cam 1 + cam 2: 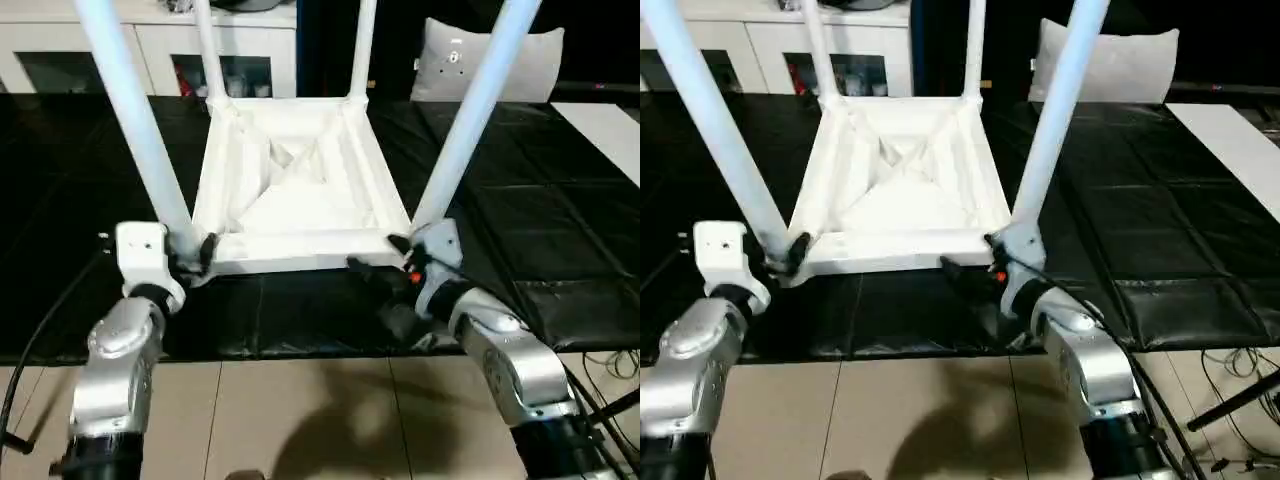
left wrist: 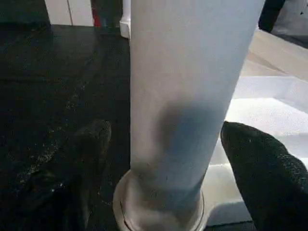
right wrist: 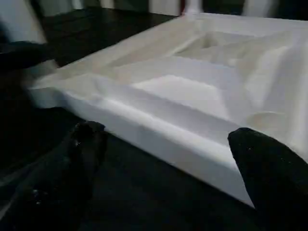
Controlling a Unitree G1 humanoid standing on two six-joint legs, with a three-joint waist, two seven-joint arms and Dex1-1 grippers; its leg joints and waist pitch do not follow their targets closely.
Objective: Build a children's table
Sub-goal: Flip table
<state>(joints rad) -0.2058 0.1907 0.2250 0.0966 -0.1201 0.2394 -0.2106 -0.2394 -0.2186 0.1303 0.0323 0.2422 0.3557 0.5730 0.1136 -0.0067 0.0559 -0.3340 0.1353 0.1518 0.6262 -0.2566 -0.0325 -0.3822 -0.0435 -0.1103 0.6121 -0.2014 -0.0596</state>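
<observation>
pincers (image 2: 163,159) (image 3: 163,159) agape, unladen, flanking leg (image 2: 187,96)

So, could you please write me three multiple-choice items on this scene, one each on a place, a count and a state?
1. Where does the table top lie?
A. on the black-covered work table
B. on the floor
C. on the cabinet

2. How many legs stand in its sockets?
A. two
B. three
C. four

3. How is the left gripper?
A. shut on nothing
B. open around the near left leg
C. holding a cable

Key: 1 A, black cover surrounds it; 2 C, a leg rises from each corner; 3 B, its fingers flank the leg with gaps.
</observation>
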